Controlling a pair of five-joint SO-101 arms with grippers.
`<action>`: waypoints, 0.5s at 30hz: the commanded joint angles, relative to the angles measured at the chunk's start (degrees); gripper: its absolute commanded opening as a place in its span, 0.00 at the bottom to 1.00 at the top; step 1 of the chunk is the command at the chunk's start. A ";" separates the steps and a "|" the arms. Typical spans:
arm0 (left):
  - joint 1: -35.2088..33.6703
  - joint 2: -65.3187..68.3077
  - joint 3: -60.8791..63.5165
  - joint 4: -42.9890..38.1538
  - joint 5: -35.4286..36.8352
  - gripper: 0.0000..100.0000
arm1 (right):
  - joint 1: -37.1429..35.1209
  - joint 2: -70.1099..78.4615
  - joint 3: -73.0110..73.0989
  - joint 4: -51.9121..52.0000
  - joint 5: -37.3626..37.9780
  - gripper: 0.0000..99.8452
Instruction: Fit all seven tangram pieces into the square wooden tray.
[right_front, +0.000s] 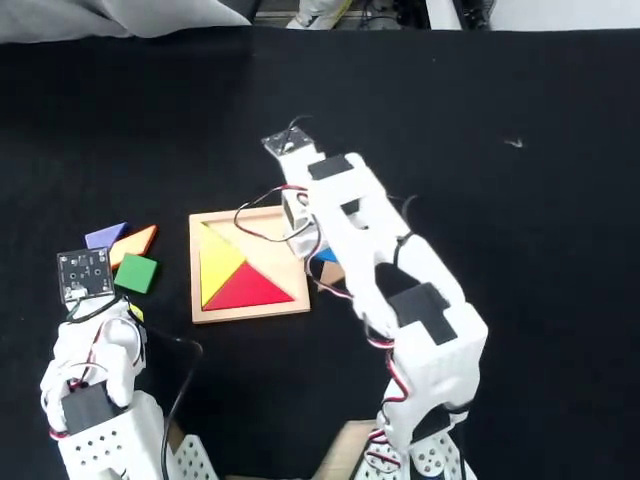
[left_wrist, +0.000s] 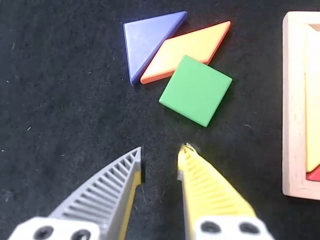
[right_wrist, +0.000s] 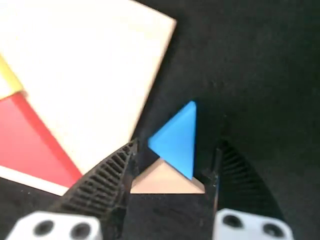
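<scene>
Right gripper (right_wrist: 175, 152), jaws apart, straddles the blue triangle (right_wrist: 176, 135) just beside the tray (right_wrist: 100, 75), while the left gripper (left_wrist: 160, 157), slightly parted and empty, hangs near the green square (left_wrist: 196, 90).

Left arm (right_front: 95, 375) folded near its base; left gripper (left_wrist: 161, 152) pointing down, fingers narrowly parted. Right arm (right_front: 385, 265) stretched forward; right gripper (right_wrist: 176, 147) fingers spread wider.

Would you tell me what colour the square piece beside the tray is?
The square piece is green, best seen in the left wrist view.
</scene>
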 joint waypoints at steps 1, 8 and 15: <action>0.13 -0.35 -1.45 -0.18 -0.35 0.13 | -2.46 -0.48 0.75 -2.99 -0.62 0.23; 0.13 -0.35 -1.36 -0.18 -0.35 0.13 | -0.88 -0.57 2.15 -4.48 -0.26 0.23; 0.13 -0.35 -1.36 -0.18 -0.35 0.13 | 1.23 -0.92 2.07 -2.37 -0.18 0.23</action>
